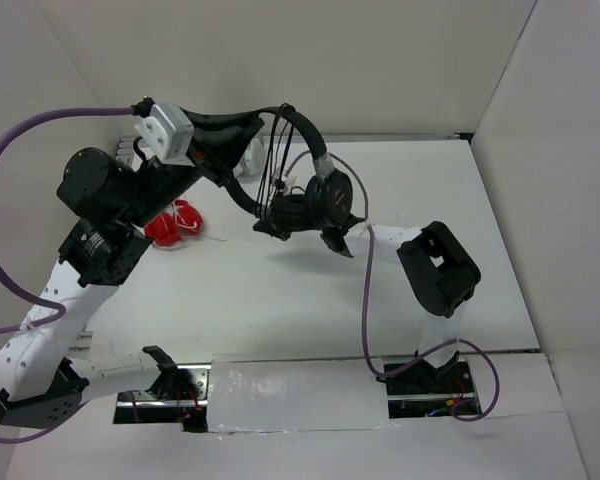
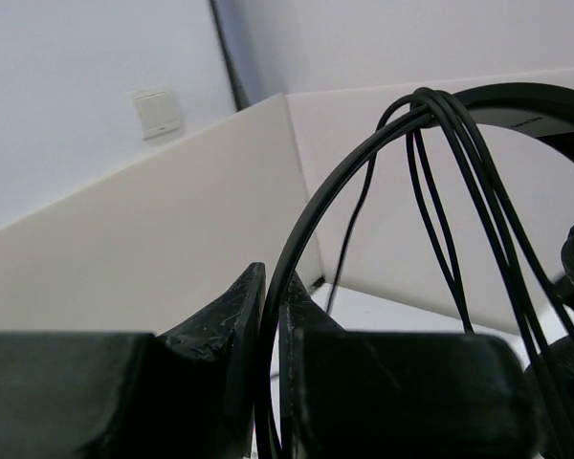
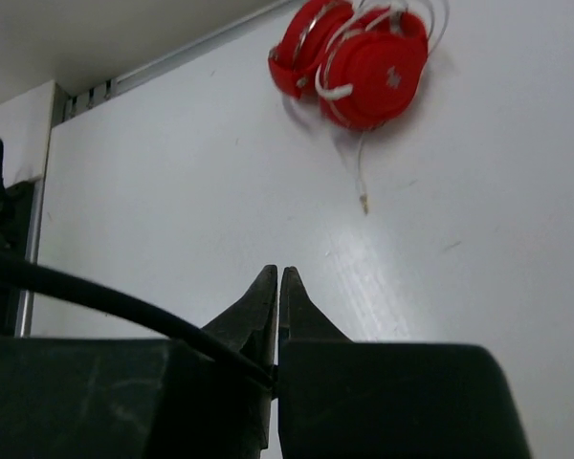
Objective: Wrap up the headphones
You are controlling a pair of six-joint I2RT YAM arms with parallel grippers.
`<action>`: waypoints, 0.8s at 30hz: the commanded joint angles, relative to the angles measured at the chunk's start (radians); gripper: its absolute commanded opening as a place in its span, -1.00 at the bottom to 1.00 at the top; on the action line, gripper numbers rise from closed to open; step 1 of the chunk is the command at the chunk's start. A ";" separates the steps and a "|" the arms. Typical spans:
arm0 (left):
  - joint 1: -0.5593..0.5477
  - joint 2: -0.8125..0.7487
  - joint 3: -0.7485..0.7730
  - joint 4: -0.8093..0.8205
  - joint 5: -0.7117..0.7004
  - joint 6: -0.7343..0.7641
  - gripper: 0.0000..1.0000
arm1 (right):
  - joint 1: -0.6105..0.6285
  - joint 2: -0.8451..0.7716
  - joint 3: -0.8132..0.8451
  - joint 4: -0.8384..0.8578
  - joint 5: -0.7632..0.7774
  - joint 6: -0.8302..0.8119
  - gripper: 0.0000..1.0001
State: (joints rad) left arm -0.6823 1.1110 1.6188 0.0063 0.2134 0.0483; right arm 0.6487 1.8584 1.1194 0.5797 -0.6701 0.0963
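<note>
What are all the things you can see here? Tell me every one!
black headphones: one, black, held up in the air over the table
cable: one, black, looped over the headband
red headphones: one, red with a white cord, lying on the table's left side
table: one, white, under everything
wall switch: one, white, on the wall
purple cords: two, purple, one along each arm
left fingers: black, shut on the headband
right fingers: black, shut on the cable
</note>
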 commanded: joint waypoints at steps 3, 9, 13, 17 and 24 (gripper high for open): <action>-0.003 0.067 -0.006 0.202 -0.294 0.051 -1.00 | 0.049 -0.149 -0.244 0.014 0.056 0.022 -1.00; 0.045 0.239 0.062 0.311 -0.555 0.159 -1.00 | 0.158 -0.289 -0.432 -0.013 0.225 0.082 -1.00; 0.102 0.344 0.081 0.300 -0.592 0.134 -1.00 | 0.252 -0.363 -0.497 -0.056 0.354 0.092 -1.00; 0.174 0.397 0.059 0.299 -0.612 0.122 -1.00 | 0.307 -0.505 -0.546 -0.211 0.550 0.089 -1.00; 0.305 0.464 0.013 0.235 -0.608 0.022 -1.00 | 0.367 -0.695 -0.541 -0.480 0.935 0.152 -1.00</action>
State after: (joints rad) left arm -0.4129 1.5600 1.6218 0.1646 -0.3618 0.1349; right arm 0.9867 1.2160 0.5571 0.2554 0.0322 0.2050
